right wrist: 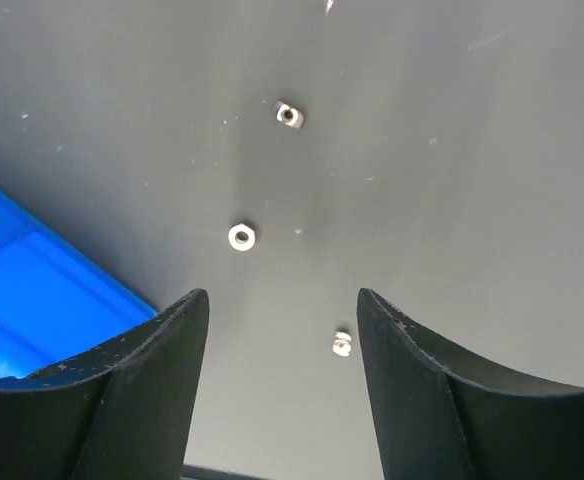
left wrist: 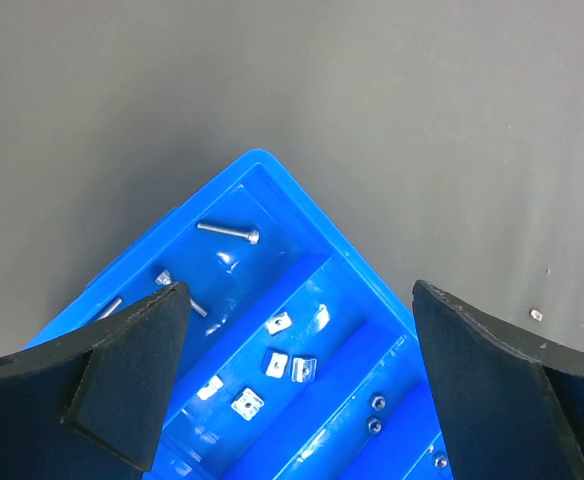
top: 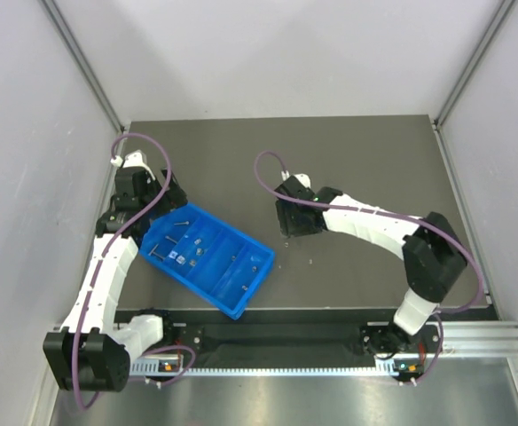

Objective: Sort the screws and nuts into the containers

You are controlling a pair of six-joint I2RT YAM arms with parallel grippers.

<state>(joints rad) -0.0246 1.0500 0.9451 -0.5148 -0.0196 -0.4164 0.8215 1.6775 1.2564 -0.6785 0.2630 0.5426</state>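
Nuts (right wrist: 241,237) lie loose on the counter (right wrist: 452,150) beneath our right hand (right wrist: 282,300), which is released and empty. Our left hand (left wrist: 297,300) hangs spread wide over the blue tray (left wrist: 262,165), where screws (left wrist: 227,231) and other nuts sit in separate compartments.

Dark grey table (top: 365,160), matte surface with light scuffs. One blue tray (top: 255,286) rests directly on it, set at an angle. Loose on the bare surface off the tray's right side are a round nut (right wrist: 241,237) nearest the tray, a square nut (right wrist: 289,114) farther out, and a third nut (right wrist: 341,344) close by. None of them touch.
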